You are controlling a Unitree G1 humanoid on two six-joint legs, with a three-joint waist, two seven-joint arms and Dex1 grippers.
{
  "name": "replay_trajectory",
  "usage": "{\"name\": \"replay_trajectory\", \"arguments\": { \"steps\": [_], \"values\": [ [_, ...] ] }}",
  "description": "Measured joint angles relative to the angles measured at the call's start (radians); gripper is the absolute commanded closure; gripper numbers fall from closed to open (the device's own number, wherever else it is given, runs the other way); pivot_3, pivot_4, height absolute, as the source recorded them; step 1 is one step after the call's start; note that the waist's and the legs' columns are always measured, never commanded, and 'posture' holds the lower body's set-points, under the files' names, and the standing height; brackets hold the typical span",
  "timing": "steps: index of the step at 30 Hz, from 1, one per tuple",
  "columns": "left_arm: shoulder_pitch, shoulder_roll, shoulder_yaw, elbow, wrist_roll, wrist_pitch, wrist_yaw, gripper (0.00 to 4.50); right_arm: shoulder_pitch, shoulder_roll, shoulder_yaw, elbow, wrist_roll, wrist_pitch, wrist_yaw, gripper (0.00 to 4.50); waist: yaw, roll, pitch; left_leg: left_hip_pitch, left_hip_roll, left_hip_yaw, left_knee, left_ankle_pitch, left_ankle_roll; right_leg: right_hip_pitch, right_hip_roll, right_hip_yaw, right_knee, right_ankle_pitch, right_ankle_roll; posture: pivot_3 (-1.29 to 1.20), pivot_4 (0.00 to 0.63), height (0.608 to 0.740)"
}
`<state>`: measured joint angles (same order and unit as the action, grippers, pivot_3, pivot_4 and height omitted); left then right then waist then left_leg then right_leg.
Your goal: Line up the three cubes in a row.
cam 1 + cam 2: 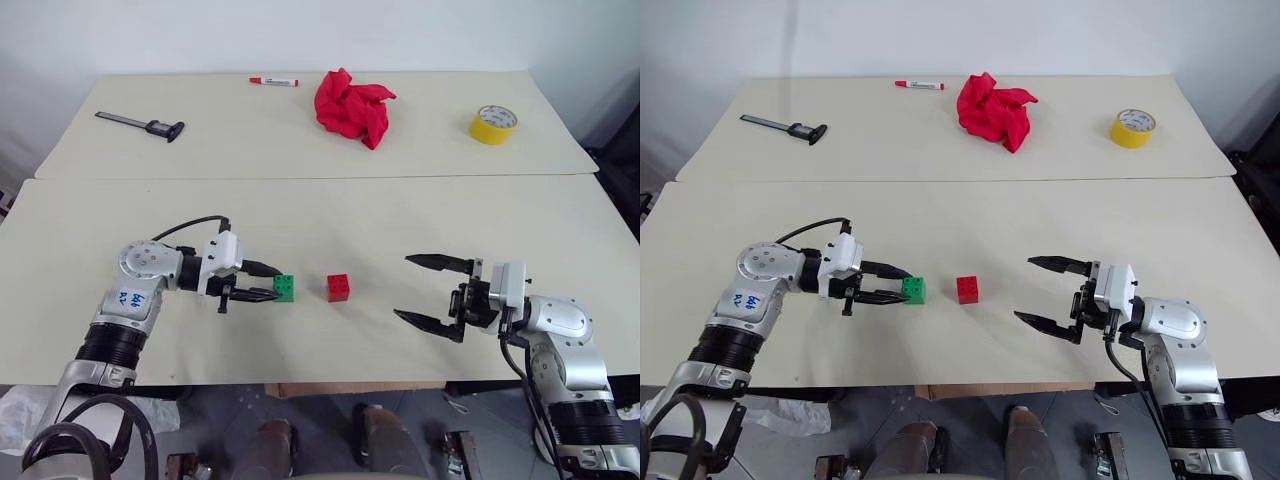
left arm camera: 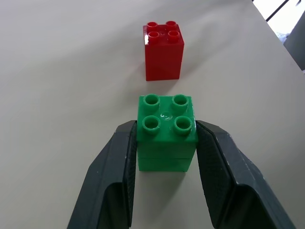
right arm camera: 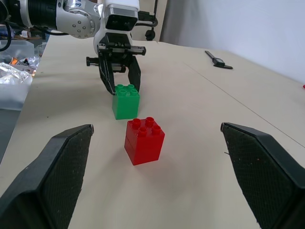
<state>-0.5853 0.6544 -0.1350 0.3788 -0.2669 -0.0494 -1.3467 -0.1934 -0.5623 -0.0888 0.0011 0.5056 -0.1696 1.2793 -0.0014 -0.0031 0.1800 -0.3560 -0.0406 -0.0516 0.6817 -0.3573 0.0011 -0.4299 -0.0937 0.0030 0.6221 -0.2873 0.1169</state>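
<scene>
The green cube (image 1: pixel 286 289) stands at table level left of centre, and my left gripper (image 1: pixel 277 284) is shut on it from the left. The left wrist view shows both fingers (image 2: pixel 119 171) pressed against the sides of this green cube (image 2: pixel 167 129). A short gap to its right, the red cube (image 1: pixel 338 287) sits alone on the table, studs up. Further right, my right gripper (image 1: pixel 403 286) points left toward the red cube, wide open and holding nothing. From the right wrist view the red cube (image 3: pixel 144 140) lies between the open fingers and beyond their tips, with the green cube (image 3: pixel 126 101) behind it.
On the far table lie a crumpled red cloth (image 1: pixel 350 105), a yellow tape roll (image 1: pixel 493 124), a red marker (image 1: pixel 273 81) and a caliper (image 1: pixel 145 124). A seam (image 1: pixel 300 178) divides the two tables. The near table's front edge runs just below both grippers.
</scene>
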Motion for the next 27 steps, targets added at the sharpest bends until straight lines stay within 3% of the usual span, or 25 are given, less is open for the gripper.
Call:
{"name": "replay_trajectory", "arguments": {
  "steps": [1,8,12,16,20,24,27],
  "values": [
    [-0.004,0.001,0.006,0.006,-0.002,0.018,0.001,2.3,-0.009,0.0,0.005,0.003,0.0,0.0,0.008,0.0,0.0,0.0,0.0,0.0,0.0,0.0,0.0,0.0,0.0,0.0,0.0,0.0,0.0,0.0,0.0,0.0,0.15,0.74],
    [0.026,0.076,0.064,-0.072,-0.021,0.073,-0.007,0.23,-0.105,0.008,0.034,0.054,0.002,-0.001,0.064,0.0,-0.004,0.0,0.0,0.0,0.001,0.0,0.0,0.0,0.0,-0.001,0.0,0.0,0.002,0.0,0.0,0.0,0.15,0.74],
    [0.13,0.169,0.19,-0.243,-0.096,0.16,0.013,0.23,-0.149,0.029,0.051,0.074,0.016,0.008,0.087,0.0,-0.006,0.0,0.0,0.0,0.001,-0.001,-0.001,0.0,0.0,-0.001,-0.001,0.001,0.001,0.0,0.0,0.0,0.15,0.74],
    [0.392,0.194,0.473,-0.44,-0.179,0.279,0.168,0.11,-0.188,0.068,0.092,0.084,0.035,0.053,0.113,0.0,-0.024,0.0,0.0,-0.001,0.002,-0.002,-0.002,-0.001,0.0,0.0,-0.001,0.003,0.0,0.0,-0.001,0.0,0.15,0.74],
    [0.642,0.018,0.793,-0.562,-0.208,0.304,0.424,0.11,-0.22,0.127,0.134,0.073,0.048,0.085,0.114,0.0,-0.027,0.0,0.0,0.0,0.002,-0.003,-0.002,-0.001,0.0,0.0,-0.001,0.003,-0.001,0.0,-0.001,0.0,0.15,0.74],
    [0.834,-0.165,0.977,-0.585,-0.228,0.255,0.578,0.11,-0.24,0.143,0.149,0.04,0.054,0.095,0.11,0.0,-0.013,-0.001,0.0,0.0,0.001,-0.004,-0.001,-0.002,0.0,0.002,-0.002,0.003,-0.004,0.0,-0.001,0.0,0.15,0.74],
    [0.948,-0.277,1.039,-0.578,-0.242,0.216,0.648,0.11,-0.27,0.141,0.146,0.015,0.059,0.112,0.106,0.0,0.001,-0.003,-0.001,0.0,0.001,-0.004,0.0,-0.002,0.001,0.003,-0.003,0.003,-0.005,0.0,-0.001,0.0,0.15,0.74]
  ]
}}
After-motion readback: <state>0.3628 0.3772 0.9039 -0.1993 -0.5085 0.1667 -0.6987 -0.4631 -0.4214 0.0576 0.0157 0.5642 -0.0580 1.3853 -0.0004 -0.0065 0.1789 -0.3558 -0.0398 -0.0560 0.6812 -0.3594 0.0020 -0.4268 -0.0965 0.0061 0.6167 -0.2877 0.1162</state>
